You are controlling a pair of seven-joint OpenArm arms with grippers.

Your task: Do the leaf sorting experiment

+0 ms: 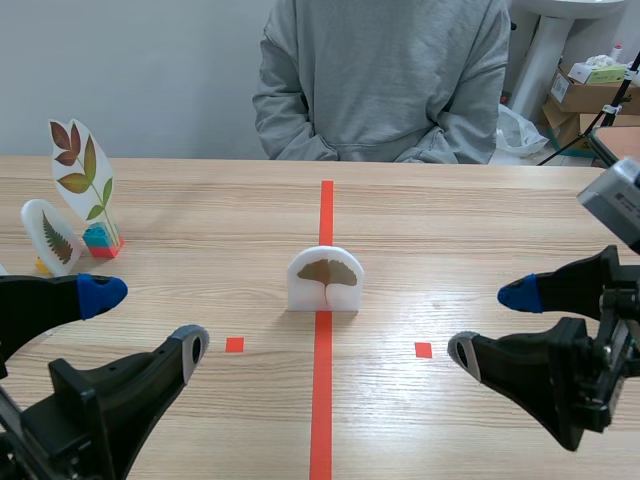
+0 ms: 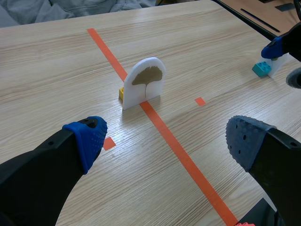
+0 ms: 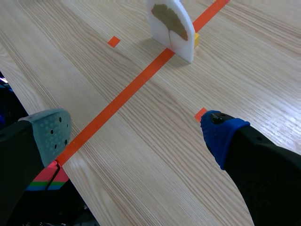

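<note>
Currently, the ginkgo leaf card (image 1: pixel 325 280) stands upright on the tabletop (image 1: pixel 450 230), astride the centre tape line. The left hand (image 1: pixel 148 320) and right hand (image 1: pixel 492 322) flank this card on the robot's side, each spread wide and holding nothing. A tall leaf card (image 1: pixel 85 180) stands well to its left.

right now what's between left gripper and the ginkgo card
Bare table with tape marks from left gripper to ginkgo card, in the left wrist view.
</note>
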